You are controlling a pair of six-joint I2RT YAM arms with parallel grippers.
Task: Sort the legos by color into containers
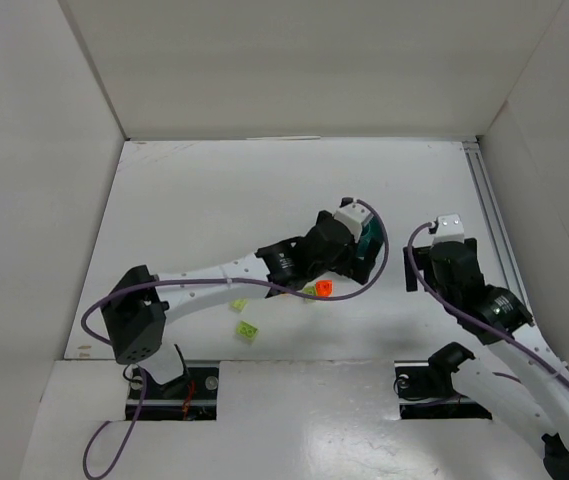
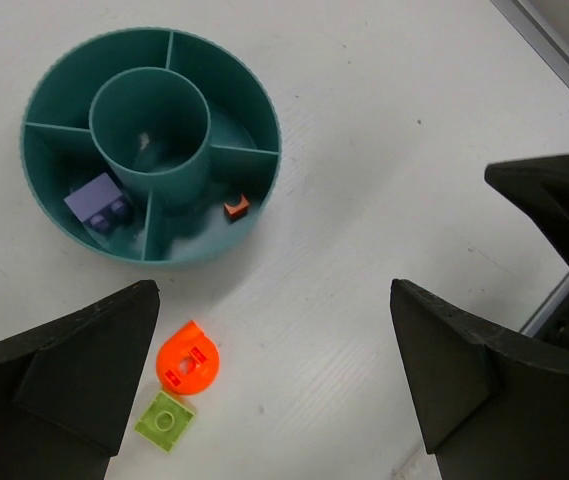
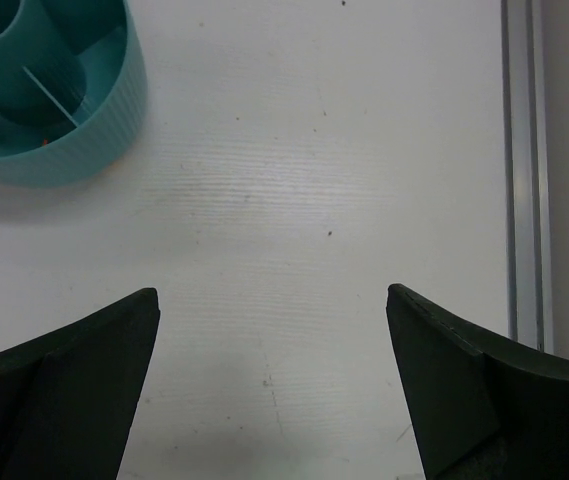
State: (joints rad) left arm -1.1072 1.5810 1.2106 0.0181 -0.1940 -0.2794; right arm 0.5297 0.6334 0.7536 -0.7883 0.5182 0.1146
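Note:
The teal divided bowl (image 2: 260,103) lies at the upper left of the left wrist view. One outer compartment holds a purple brick (image 2: 99,203) and another holds a small orange-brown brick (image 2: 236,207). The central cup looks empty. An orange round lego (image 2: 188,359) and a lime square lego (image 2: 164,421) lie touching on the table just in front of the bowl, beside my left finger. My left gripper (image 2: 272,292) is open and empty above the table, over the bowl (image 1: 370,243) in the top view. My right gripper (image 3: 269,295) is open and empty, right of the bowl (image 3: 104,130).
Two more lime legos (image 1: 238,303) (image 1: 248,330) lie on the table near the left arm's forearm. The orange lego (image 1: 324,288) shows below the left wrist. A metal rail (image 3: 524,170) runs along the table's right side. White walls enclose the table.

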